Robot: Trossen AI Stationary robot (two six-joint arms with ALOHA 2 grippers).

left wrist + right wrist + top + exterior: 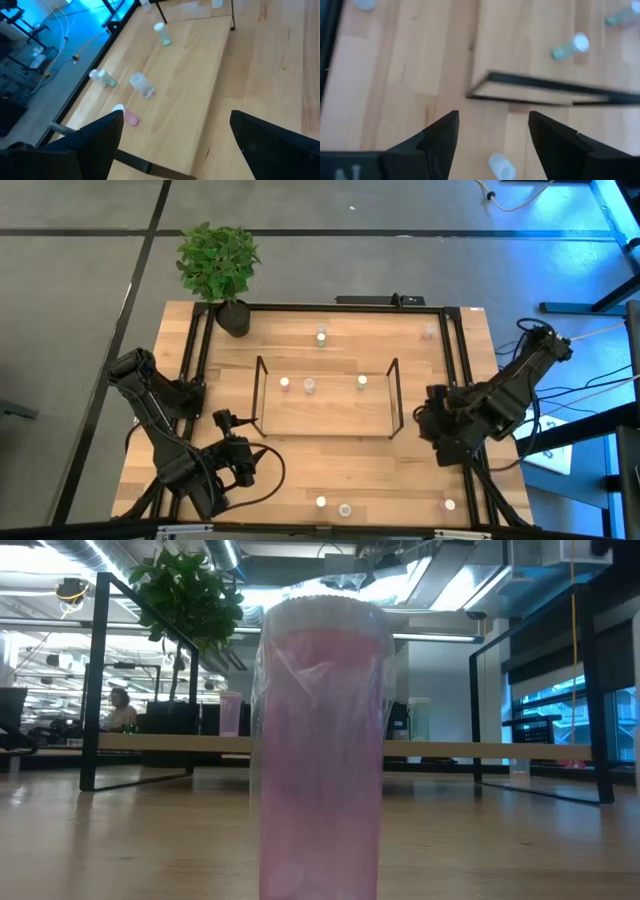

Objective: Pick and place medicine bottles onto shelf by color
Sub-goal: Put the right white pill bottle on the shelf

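The shelf stands mid-table, with a pink bottle, a clear one and a green one upright on its board. More medicine bottles stand on the table behind it and along the near edge. One pink bottle is right in front of the low camera. My left gripper hangs open off the shelf's near left corner. My right gripper is open above the table off the shelf's right end, and a whitish bottle stands on the wood beneath it, untouched.
A potted plant stands at the far left corner. The larger black frame runs around the table. Another bottle stands at the far right and one at the near right. Bare wood lies between the shelf and the near edge.
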